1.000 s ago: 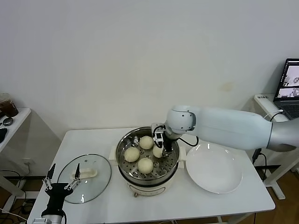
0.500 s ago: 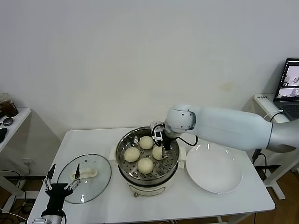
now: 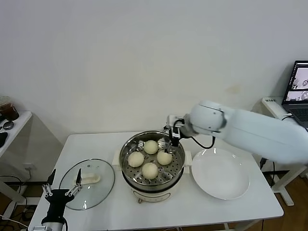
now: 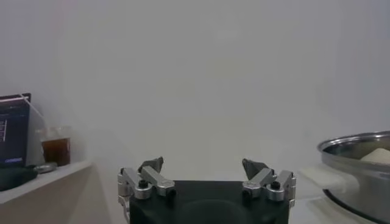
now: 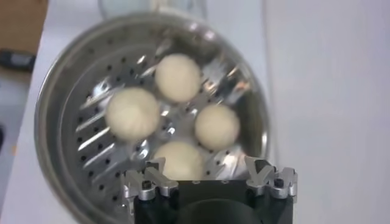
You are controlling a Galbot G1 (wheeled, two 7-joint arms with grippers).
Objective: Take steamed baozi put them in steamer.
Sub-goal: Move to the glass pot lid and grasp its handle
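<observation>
The right arm (image 3: 250, 130), entering from the right edge of the head view, is a thick, smooth, glossy white shell ending in a rounded ball-like joint housing. A thin black cable loops beneath that joint toward the small black-and-silver right gripper (image 3: 172, 136). At the lower left corner, the left gripper (image 3: 61, 184) is a black block carrying silver metal linkages and dark pointed fingertips (image 3: 53, 174). Both wrist views show round black screws set in the silver finger brackets.

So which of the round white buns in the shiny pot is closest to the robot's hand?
The small round cream-white bun on the right side of the steel steamer, nearest the white plate. The right end effector hangs just above it; the other three sit farther left.
</observation>
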